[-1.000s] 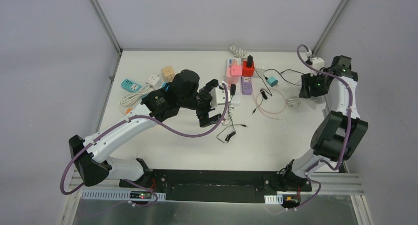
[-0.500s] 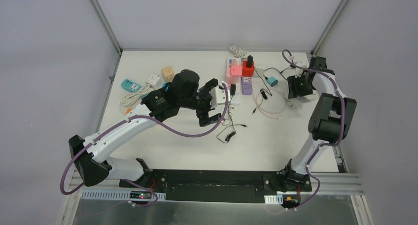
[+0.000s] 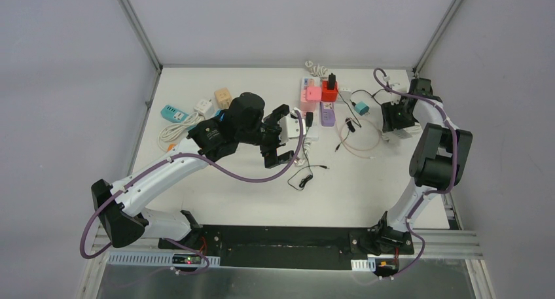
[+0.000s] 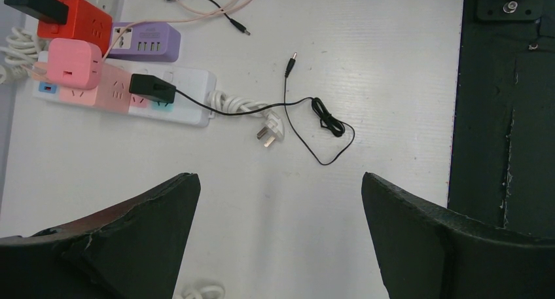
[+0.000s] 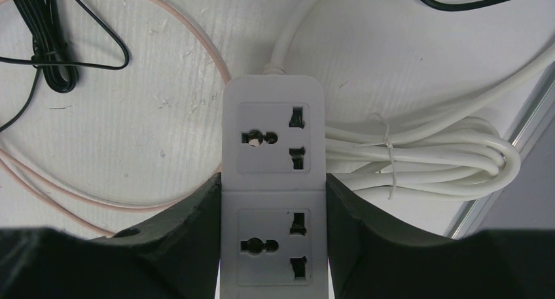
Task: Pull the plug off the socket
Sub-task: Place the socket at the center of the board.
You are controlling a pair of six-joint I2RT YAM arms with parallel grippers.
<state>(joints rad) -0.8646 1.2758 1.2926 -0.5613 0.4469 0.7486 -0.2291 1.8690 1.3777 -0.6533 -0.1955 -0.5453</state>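
Left end effector (image 3: 278,137): released, jaws spread wide, hanging over the middle of the bench (image 3: 353,194) and touching nothing.
Loose cable (image 4: 324,125): black, bare jack at one end, the black plug at the other, lying at 5 o'clock from the left end effector.
Black plug (image 4: 152,88): seated in the white strip (image 4: 186,109), at 2 o'clock from the left end effector in the top view.
Cubes and a strip: pink cube (image 4: 67,62), purple strip (image 4: 145,38) and red cube (image 4: 72,24) beyond the plug, toward 12 o'clock. A black adapter (image 4: 33,1) is stuck into the red one.
Right end effector (image 5: 271,181): clenched on the extension strip (image 5: 273,125) at the bench's 2 o'clock edge. Both sockets we see there are empty.
Done: the right end effector has moved the extension strip left and lowered it; the black plug sits fully home and no finger touches it.
Left: we judge the whole pull remains, namely reach, grip and draw out. We cannot tell whether the black plug or the adapter is meant.
Writing: none we can read; the marks on the sockets are too small.
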